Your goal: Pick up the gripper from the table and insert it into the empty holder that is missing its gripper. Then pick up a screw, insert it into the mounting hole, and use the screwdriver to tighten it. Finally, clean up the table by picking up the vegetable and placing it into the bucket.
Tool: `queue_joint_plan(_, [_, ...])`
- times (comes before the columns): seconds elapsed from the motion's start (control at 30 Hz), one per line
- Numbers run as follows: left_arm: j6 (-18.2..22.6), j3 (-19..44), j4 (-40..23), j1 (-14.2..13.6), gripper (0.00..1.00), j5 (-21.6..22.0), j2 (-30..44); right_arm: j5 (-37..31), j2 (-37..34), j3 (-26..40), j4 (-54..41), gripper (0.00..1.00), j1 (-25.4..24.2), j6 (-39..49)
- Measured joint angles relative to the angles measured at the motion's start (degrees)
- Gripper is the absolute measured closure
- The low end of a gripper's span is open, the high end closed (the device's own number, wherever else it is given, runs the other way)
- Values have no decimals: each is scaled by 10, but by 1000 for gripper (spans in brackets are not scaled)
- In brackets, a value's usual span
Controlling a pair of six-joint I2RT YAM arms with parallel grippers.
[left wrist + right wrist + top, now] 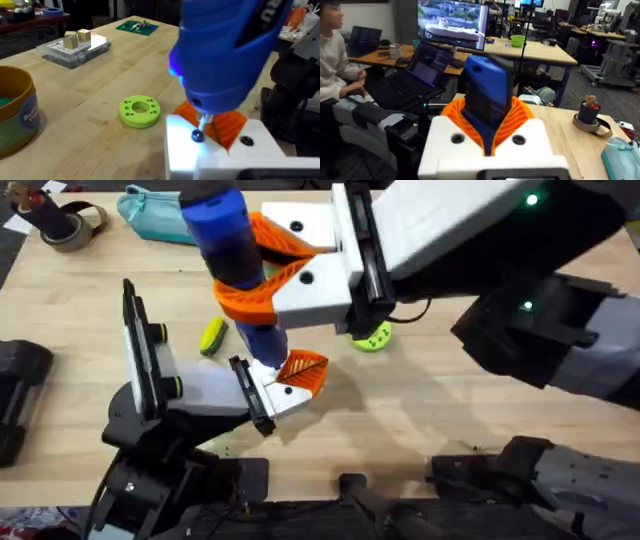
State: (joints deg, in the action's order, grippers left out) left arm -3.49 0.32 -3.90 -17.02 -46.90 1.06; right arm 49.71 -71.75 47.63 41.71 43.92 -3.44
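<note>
Wood-grain table [430, 410] bears vegetable [211, 336]; office desks [540, 47] behind.

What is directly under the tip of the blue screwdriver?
The screwdriver bit meets a dark screw on the white holder, beside the orange gripper. The hole beneath is covered.

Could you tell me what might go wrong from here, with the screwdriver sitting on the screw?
1. The screwdriver, clamped in the right gripper, meets the screw at a tilt; the bit may slip off or cross-thread it.
2. Pressing down could shift the holder and the orange gripper.
3. The vegetable lies near the left arm and might get knocked.
</note>
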Motion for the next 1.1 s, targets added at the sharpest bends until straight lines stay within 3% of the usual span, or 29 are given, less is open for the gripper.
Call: queue_joint_plan(1.1, [0,0,0,0,984,0,0,-6,-13,-2,-1,956,0,0])
